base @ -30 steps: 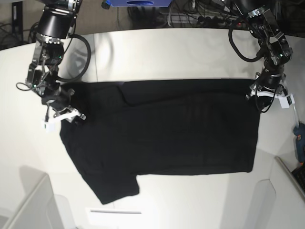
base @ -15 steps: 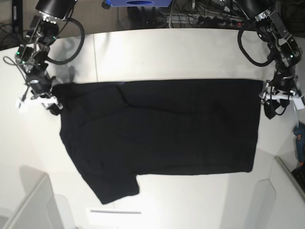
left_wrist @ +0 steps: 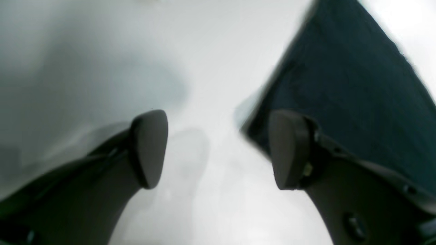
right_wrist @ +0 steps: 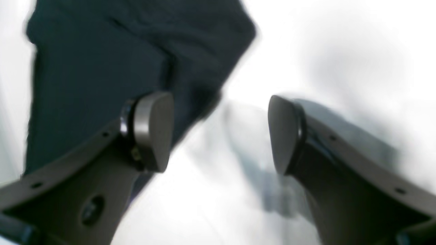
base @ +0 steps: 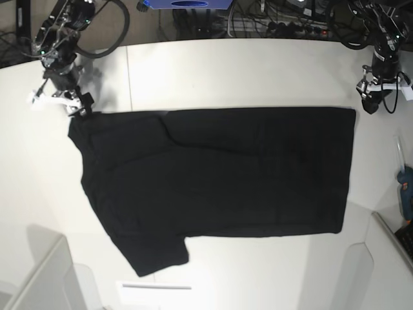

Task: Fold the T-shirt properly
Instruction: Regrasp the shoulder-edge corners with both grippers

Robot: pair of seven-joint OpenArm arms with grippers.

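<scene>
Both my hands, the left hand (base: pixel 372 103) at 2 o'clock and the right hand (base: pixel 73 105) at 10 o'clock, hang open and empty above the white desk (base: pixel 213 71), so the large black cloth T-shirt (base: pixel 219 177) can lie flat for folding.

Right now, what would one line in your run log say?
T-shirt: flat on table | left gripper: open, empty | right gripper: open, empty

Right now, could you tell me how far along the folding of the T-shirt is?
Done: the T-shirt lies flat on the table, one sleeve sticking out at the bottom. In hand: nothing; the left gripper and right gripper are open, clear of the top corners. Left: the remaining folds, sleeve included.
</scene>
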